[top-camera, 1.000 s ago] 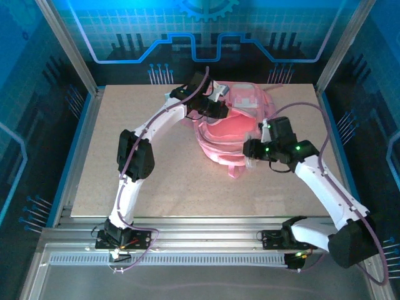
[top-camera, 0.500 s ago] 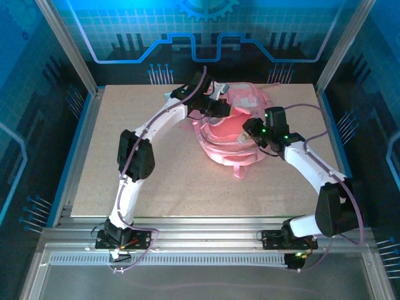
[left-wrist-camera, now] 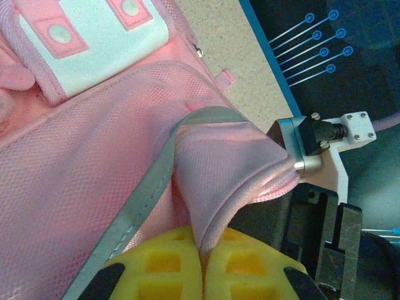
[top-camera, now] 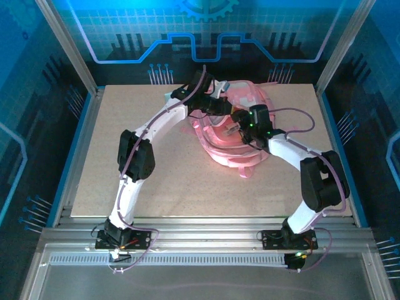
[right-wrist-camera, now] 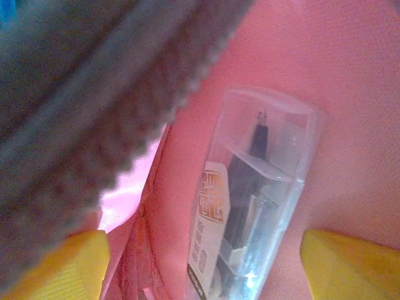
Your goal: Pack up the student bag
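Note:
The pink student bag (top-camera: 215,142) lies at the back middle of the table with its main opening gaping upward. My left gripper (top-camera: 220,107) is shut on the bag's upper rim fabric (left-wrist-camera: 219,156) and holds it lifted; its yellow pads (left-wrist-camera: 156,262) pinch the pink edge. The whitish front patch (left-wrist-camera: 94,44) lies beyond. My right gripper (top-camera: 236,125) is down inside the opening, open. A clear plastic case with a dark pen-like item (right-wrist-camera: 250,206) lies on the pink lining (right-wrist-camera: 356,94) between its wide-apart yellow fingertips (right-wrist-camera: 350,262).
The bag's grey zipper edge (right-wrist-camera: 94,94) hangs close over the right wrist camera. A pink strap (top-camera: 245,172) trails toward the near side. The tan table (top-camera: 125,187) stretches left and near. Blue enclosure walls (top-camera: 56,125) ring it.
The right arm swung from the bag's right side up and left, and its gripper is now inside the bag's opening. The left gripper keeps holding the rim in place.

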`<state>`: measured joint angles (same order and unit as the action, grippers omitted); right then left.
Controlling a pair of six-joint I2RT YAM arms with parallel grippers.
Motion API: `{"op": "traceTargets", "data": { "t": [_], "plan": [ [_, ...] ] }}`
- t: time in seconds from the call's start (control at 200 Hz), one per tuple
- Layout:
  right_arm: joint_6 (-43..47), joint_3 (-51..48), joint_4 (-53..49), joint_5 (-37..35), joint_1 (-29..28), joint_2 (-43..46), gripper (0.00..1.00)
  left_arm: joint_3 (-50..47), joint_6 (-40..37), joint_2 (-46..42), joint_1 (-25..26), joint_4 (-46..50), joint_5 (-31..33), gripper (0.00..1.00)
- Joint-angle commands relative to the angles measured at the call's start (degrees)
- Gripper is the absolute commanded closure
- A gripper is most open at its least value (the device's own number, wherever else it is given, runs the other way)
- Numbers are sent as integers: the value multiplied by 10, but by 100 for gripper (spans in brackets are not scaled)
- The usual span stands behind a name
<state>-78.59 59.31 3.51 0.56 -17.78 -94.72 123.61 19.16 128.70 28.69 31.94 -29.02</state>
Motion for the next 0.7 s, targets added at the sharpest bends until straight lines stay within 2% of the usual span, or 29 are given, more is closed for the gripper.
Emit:
{"op": "traceTargets", "data": {
  "t": [0.0,0.135,0.265,0.385,0.53,0.69],
  "plan": [
    [15,20,26,8,0,23,18,21,16,-12,11,-25,-46,100],
    [60,-1,0,11,7,68,24,20,13,-10,10,-22,-47,100],
    [99,-30,-25,-32,8,111,47,9,26,-10,11,-35,-56,100],
    [78,-48,19,6,24,86,61,8,47,-10,13,-51,-77,100],
    [80,-23,3,25,11,47,63,14,47,-17,17,-49,-72,100],
    [60,-18,49,18,6,-1,64,22,51,-23,22,-47,-74,100]
  ]
}}
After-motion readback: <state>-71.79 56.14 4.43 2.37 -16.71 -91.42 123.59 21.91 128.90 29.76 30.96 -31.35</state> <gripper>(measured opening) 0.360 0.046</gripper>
